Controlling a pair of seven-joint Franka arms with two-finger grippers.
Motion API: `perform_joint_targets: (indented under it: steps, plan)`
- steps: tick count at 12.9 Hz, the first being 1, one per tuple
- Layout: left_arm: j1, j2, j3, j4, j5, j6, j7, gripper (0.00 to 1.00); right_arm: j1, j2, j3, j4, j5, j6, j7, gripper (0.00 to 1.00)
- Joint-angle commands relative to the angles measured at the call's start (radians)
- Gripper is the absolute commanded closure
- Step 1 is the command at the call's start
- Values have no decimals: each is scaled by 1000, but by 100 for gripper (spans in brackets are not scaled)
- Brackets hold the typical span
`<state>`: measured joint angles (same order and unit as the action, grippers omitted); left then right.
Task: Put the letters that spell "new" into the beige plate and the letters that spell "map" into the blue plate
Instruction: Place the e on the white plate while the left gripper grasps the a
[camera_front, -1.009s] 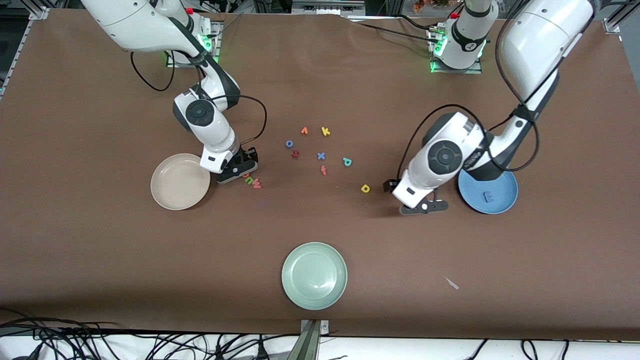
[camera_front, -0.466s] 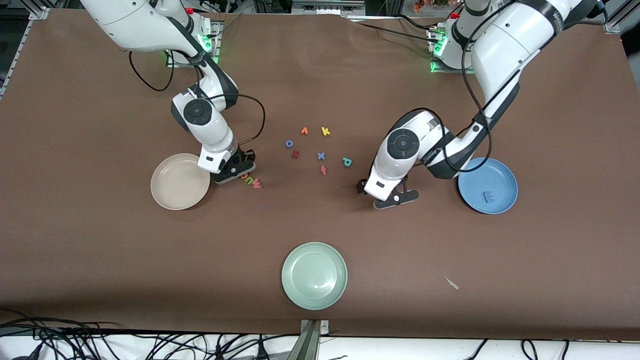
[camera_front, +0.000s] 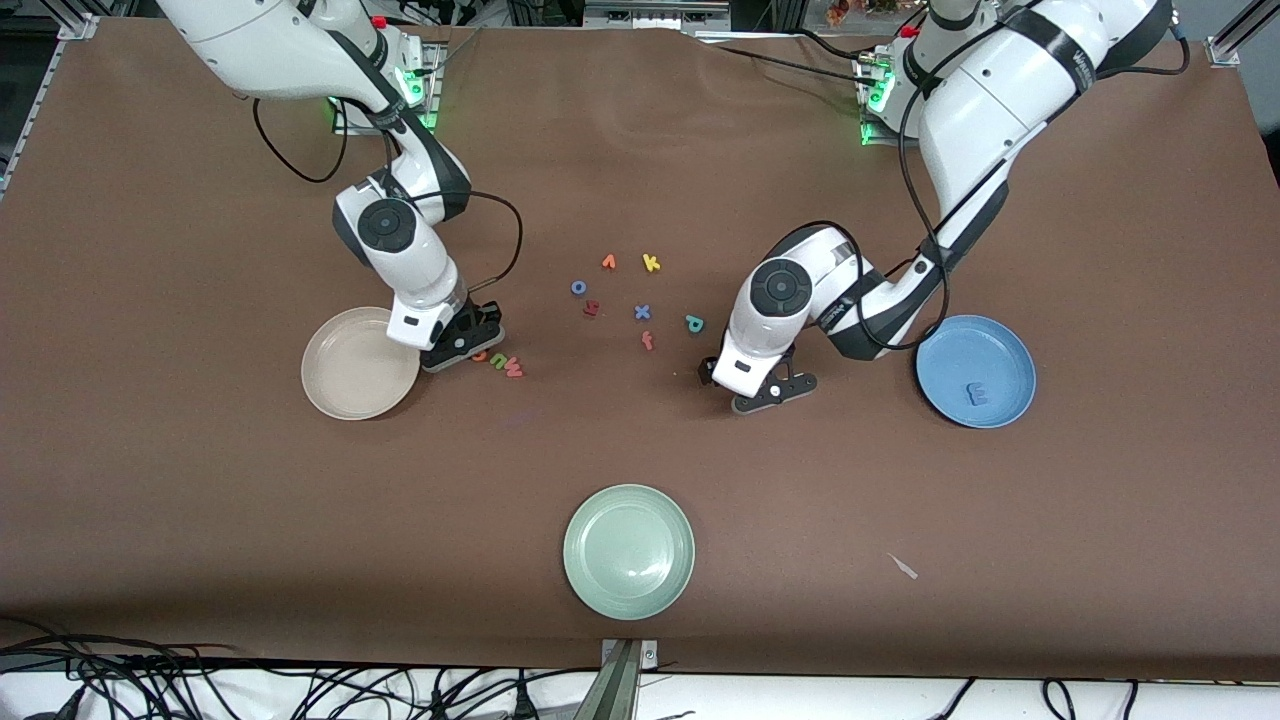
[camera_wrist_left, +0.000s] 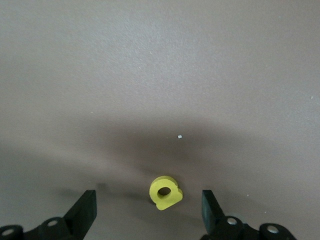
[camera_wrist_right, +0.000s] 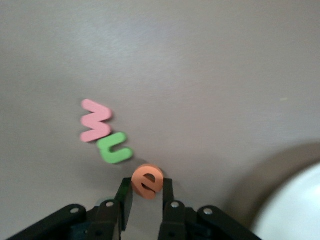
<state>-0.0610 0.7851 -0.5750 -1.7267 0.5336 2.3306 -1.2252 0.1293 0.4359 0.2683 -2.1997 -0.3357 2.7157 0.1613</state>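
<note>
On the brown table (camera_front: 200, 520), the beige plate (camera_front: 345, 385) lies just beside the right gripper (camera_wrist_right: 146, 196), whose jaws pinch the orange e (camera_wrist_right: 147, 181) next to the green n (camera_wrist_right: 115, 148) and pink w (camera_wrist_right: 95, 126). The left gripper (camera_wrist_left: 149, 212) hovers with jaws spread, the yellow a (camera_wrist_left: 165, 192) lying centred between them, toward the blue plate (camera_front: 1005, 345).

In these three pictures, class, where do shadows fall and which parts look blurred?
Front view: sharp, soft shadows beside both arms. Left wrist view: a dark shadow surrounds the yellow a. Right wrist view: the orange e and the beige plate look soft, with shadow edging the plate.
</note>
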Motion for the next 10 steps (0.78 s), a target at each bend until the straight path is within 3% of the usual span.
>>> perform_joint_targets:
  steps: [1,6,7,8,10]
  plan:
    - [-58,13,47,19,34,16,-45,13,-11,-83,-33,6,6,-98,-101,74]
    - [-62,17,47,19,35,16,-80,34,-23,-132,-158,-17,7,-137,-278,71]
    - [-62,19,47,21,35,16,-80,38,-33,-132,-161,-23,7,-136,-278,63]
    - [-63,19,47,21,35,16,-80,41,-33,-132,-161,-23,12,-137,-272,45]
    - [-63,19,47,22,34,16,-82,50,-33,-132,-159,-22,35,-137,-266,35]
